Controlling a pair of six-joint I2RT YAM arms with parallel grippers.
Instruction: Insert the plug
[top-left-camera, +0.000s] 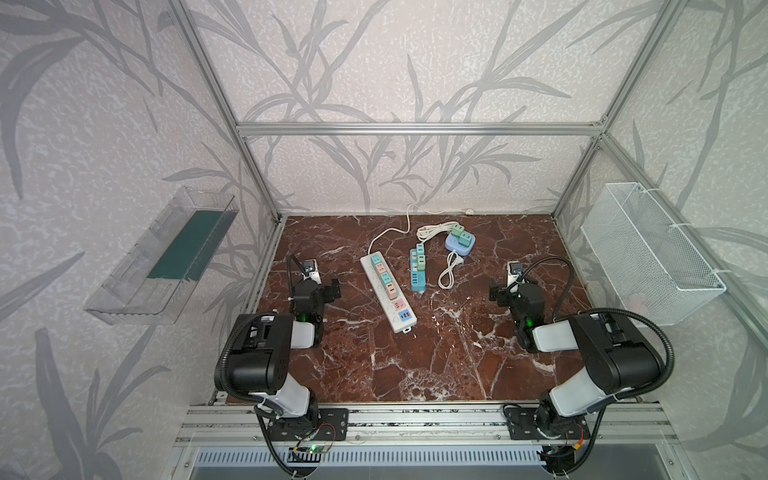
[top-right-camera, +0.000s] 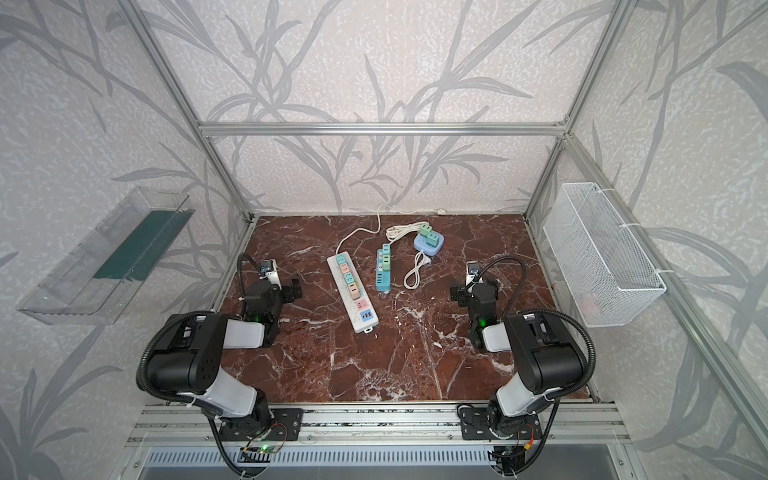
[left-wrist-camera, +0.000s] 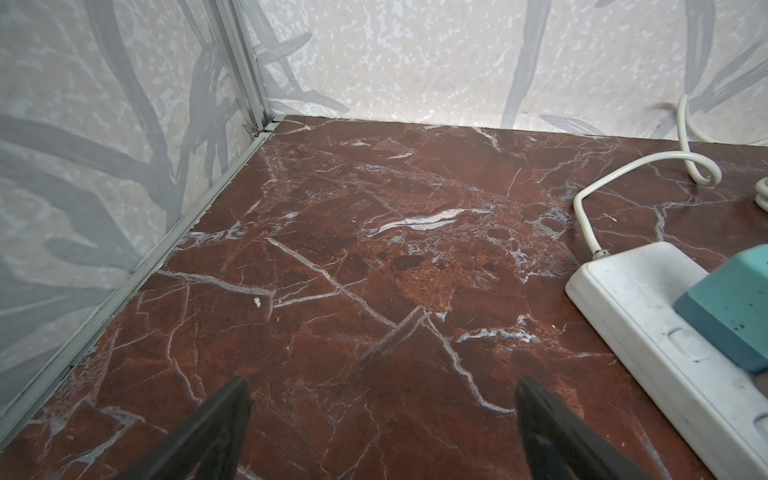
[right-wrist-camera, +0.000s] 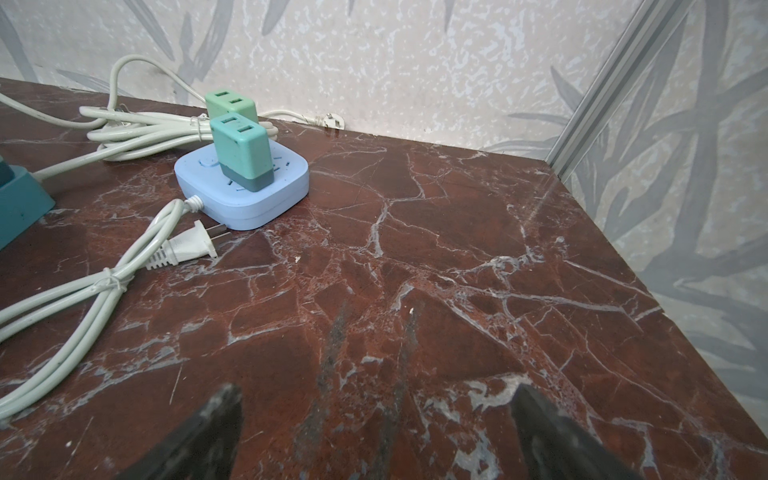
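Lying just beside the blue square socket block (right-wrist-camera: 286, 178), the white plug (right-wrist-camera: 191, 245) aims its prongs at it; the right tool (right-wrist-camera: 374, 399) is nearer, and it and the left tool (left-wrist-camera: 382, 390) both gape empty.

At my nine o'clock a clear tray (top-left-camera: 124, 291) hangs on the wall, at three o'clock a wire basket (top-left-camera: 631, 249), marble table (top-left-camera: 436, 353) between.

- Red marble table (top-left-camera: 457, 353).
- White strip (top-left-camera: 381, 296), left of centre, slanting near to far.
- Teal strip (top-left-camera: 417, 283), just right of it.
- Blue socket (top-left-camera: 452, 246), far, right of the teal strip.
- Plug (right-wrist-camera: 193, 245), loose, beside the blue socket.
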